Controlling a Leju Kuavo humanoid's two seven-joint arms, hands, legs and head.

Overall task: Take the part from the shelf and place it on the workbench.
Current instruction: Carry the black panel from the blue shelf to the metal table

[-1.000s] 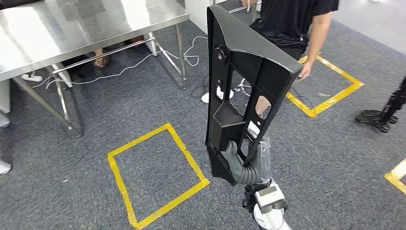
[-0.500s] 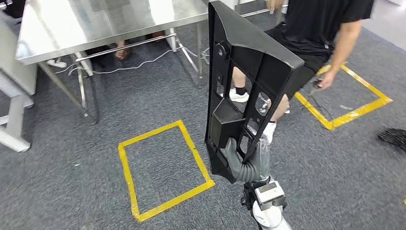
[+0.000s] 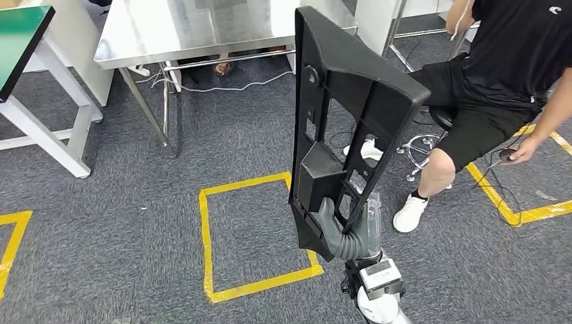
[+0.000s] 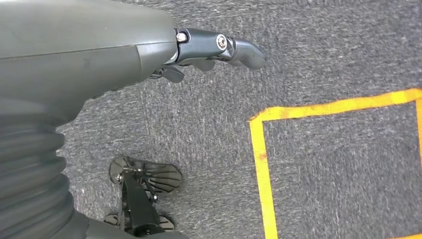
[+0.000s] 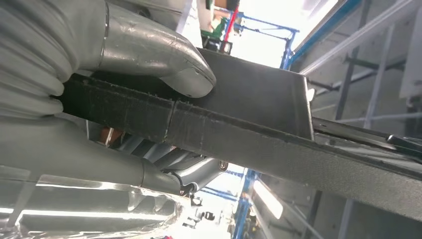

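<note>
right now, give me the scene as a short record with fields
part: black panel, held upright
right hand: grips the panel's lower end
left hand: hangs over the carpet, holds nothing
table: steel table ahead, nothing of the part on it
floor: yellow tape square on grey carpet
person: seated at right

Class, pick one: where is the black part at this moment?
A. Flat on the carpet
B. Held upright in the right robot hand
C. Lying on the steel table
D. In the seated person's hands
B: the right robot hand grips the lower end of the black part, which stands upright above the carpet.
</note>
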